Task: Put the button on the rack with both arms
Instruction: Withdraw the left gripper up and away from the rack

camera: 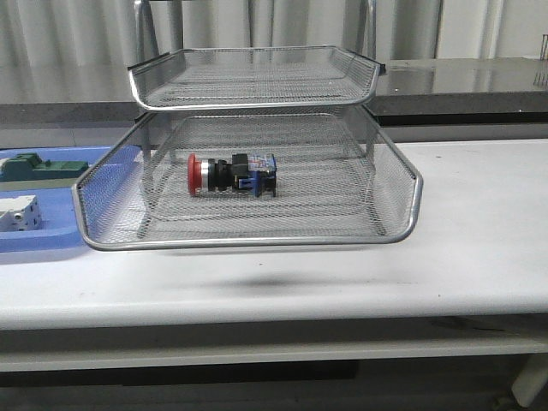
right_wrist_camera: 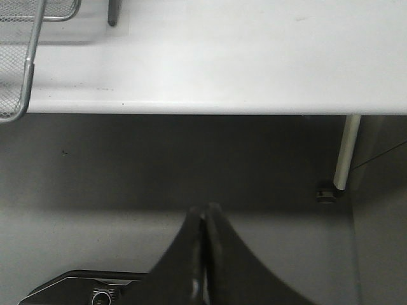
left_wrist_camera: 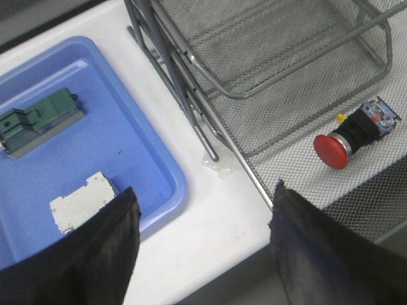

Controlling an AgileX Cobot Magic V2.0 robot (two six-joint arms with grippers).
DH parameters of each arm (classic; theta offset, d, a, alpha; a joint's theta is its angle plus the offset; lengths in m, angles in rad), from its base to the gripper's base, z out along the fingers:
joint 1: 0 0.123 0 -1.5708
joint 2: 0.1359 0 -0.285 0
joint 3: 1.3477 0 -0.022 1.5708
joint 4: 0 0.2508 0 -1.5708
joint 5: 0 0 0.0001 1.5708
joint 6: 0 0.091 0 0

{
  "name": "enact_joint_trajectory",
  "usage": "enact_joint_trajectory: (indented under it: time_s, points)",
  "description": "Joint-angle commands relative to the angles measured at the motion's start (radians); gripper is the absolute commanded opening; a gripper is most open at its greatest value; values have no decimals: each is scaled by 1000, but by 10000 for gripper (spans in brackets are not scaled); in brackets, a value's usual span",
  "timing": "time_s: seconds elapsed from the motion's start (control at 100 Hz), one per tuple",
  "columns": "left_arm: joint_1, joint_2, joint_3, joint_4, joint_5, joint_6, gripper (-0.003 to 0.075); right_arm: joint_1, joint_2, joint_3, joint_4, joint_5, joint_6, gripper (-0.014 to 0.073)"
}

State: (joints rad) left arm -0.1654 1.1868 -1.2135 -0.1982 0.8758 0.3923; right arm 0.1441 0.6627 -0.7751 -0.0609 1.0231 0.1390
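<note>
At the far left of the front view, a blue tray [camera: 51,244] sits on the white table [camera: 479,248], holding a green block [camera: 38,167] and a white terminal block [camera: 17,214]. Just beside it stands the rack [camera: 111,231], and the button [camera: 231,175] lies on its side on the mesh of the lower tier, red head pointing left. In the left wrist view, the left gripper [left_wrist_camera: 203,222] hangs over the table edge with its fingers [left_wrist_camera: 95,248] spread wide apart, holding nothing. The right gripper [right_wrist_camera: 205,219] hangs off the front edge of the table, over the floor, with its fingertips pressed together, empty.
</note>
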Motion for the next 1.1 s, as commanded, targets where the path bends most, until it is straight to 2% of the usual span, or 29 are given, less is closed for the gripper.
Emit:
enact_joint_trajectory:
  time_s: [0.0, 0.2, 0.48, 0.84, 1.09]
  points:
    - [6, -123, 81, -31, -191, -14, 425, -5, -1, -34, -10, -45, -7, -69]
    - [6, -349, 320, -31, -411, -37, 425, -5, -1, -34, -10, -45, -7, -69]
    - [6, -627, 616, -48, -622, -39, 424, -5, -1, -34, -10, -45, -7, -69]
    - [6, -905, 871, -116, -674, -39, 424, -5, -1, -34, -10, -45, -7, -69]
    - [6, -978, 900, -122, -707, -39, 424, -5, -1, -34, -10, -45, -7, -69]
